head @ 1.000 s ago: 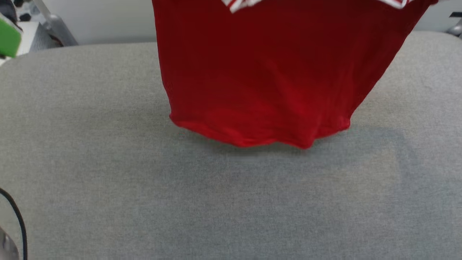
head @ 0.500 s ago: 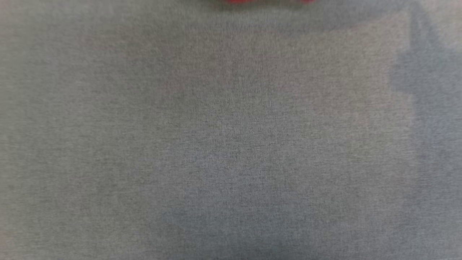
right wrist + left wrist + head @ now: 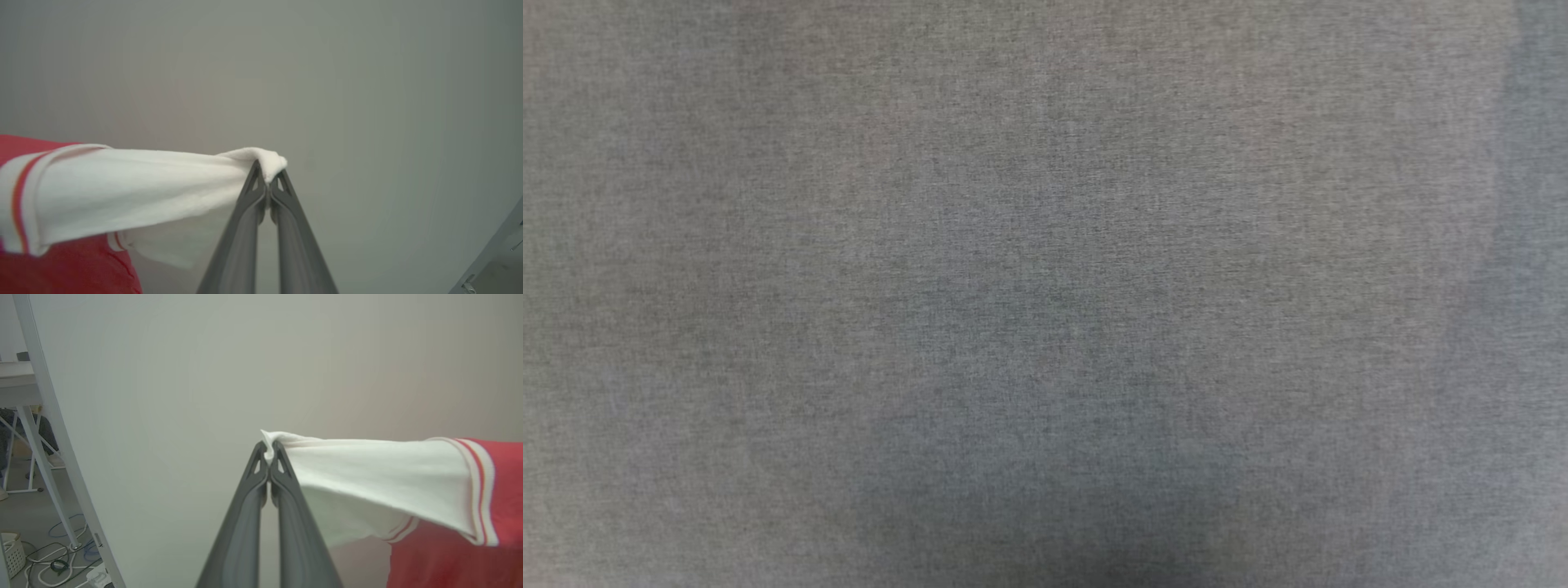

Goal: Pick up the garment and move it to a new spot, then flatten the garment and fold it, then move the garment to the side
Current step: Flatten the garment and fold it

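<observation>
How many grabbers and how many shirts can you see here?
Grippers: 2, the left gripper and the right gripper, both pinching the shirt
Shirts: 1, the red and white shirt
Total: 3

Bench (image 3: 1045, 294): grey woven cover, softly shadowed.
Wall (image 3: 286, 355): pale, plain, beyond the left gripper (image 3: 269, 451).
Post (image 3: 77, 490): white, slanted, to its left.
Cables (image 3: 59, 564): coiled on the floor (image 3: 24, 514), lower left.

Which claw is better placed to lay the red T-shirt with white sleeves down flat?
Neither, likely both together: the left claw is shut on one white sleeve of the red soft-fabric jersey T-shirt, the right claw on the other.
</observation>
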Controlling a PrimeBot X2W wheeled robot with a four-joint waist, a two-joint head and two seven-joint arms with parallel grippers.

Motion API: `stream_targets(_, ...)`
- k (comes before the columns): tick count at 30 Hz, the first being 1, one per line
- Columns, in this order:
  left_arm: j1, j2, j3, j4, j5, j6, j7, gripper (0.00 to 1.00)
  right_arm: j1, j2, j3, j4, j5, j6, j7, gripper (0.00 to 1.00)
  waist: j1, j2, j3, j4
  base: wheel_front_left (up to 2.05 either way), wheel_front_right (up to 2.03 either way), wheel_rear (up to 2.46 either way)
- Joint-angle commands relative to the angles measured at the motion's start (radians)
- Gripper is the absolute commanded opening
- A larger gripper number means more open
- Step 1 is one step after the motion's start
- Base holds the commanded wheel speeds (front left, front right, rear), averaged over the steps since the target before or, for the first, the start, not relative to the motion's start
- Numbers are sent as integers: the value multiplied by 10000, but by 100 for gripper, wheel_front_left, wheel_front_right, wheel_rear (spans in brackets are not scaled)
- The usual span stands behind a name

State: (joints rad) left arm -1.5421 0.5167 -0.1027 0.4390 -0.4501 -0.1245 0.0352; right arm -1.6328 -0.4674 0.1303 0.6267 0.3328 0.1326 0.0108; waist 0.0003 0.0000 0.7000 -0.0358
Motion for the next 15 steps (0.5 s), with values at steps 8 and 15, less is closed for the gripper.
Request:
stream_targets(8, 1668, -318, -321, 527, -600, -48, -961, 0, 1439, 7, 625, 543, 589, -19, -562, 0, -3, 0, -362, 248, 0, 0, 0)
stream_targets(15, 4307, -747, -260, 680, -1306, -47, -1558, 0, 3418, 56, 937, 973, 1389, -19, -928, 0, -3, 0, -1415, 174, 0, 0, 0)
